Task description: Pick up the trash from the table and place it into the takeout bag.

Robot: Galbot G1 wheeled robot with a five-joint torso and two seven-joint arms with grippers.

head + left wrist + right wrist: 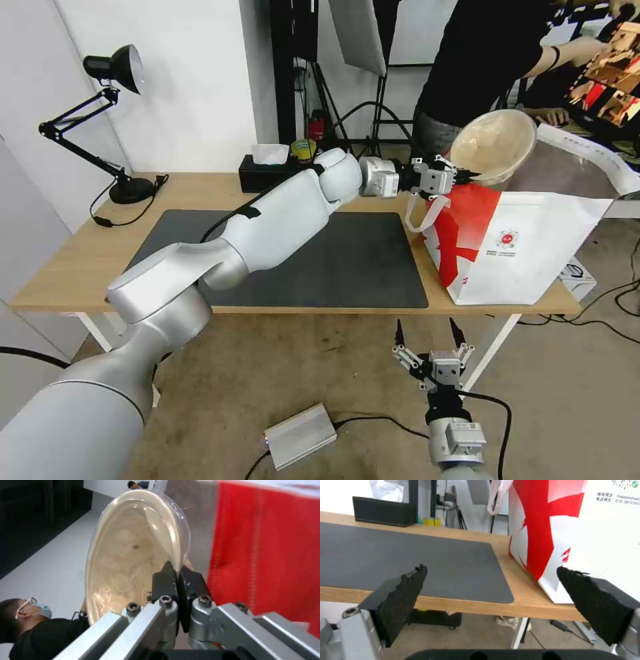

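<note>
My left gripper [467, 175] is stretched out to the right over the table [80, 253], shut on the rim of the beige plastic bowl [495, 145]. The bowl is tilted on edge above the near-left top corner of the white and red takeout bag [527, 247], which stands at the table's right end. In the left wrist view the black fingers [165, 580] pinch the bowl [133, 547] at its rim, with the bag's red side [266, 550] beside it. My right gripper [428, 333] is held open in front of the table's front edge; its pads [405, 590] hold nothing and face the bag [553, 530].
A dark grey mat [333, 267] covers the middle of the table. A black desk lamp [113, 73] stands at the far left and a black tissue box [267, 172] at the back. A silver box [300, 435] and cables lie on the floor. A person stands behind the bag.
</note>
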